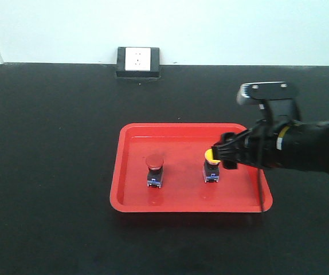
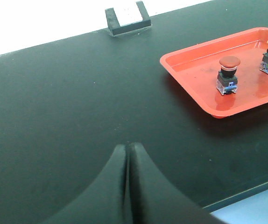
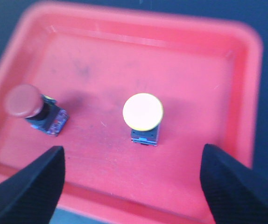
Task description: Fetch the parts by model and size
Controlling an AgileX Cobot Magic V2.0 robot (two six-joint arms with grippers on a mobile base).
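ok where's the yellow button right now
The yellow button stands upright in the right half of the red tray, to the right of the red button; the right gripper's open fingers hover above it.

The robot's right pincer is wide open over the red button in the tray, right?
Not quite. The right pincer is wide open, but it is over the yellow button, not the red button. The right wrist view shows yellow centred between the fingers, in the red tray.
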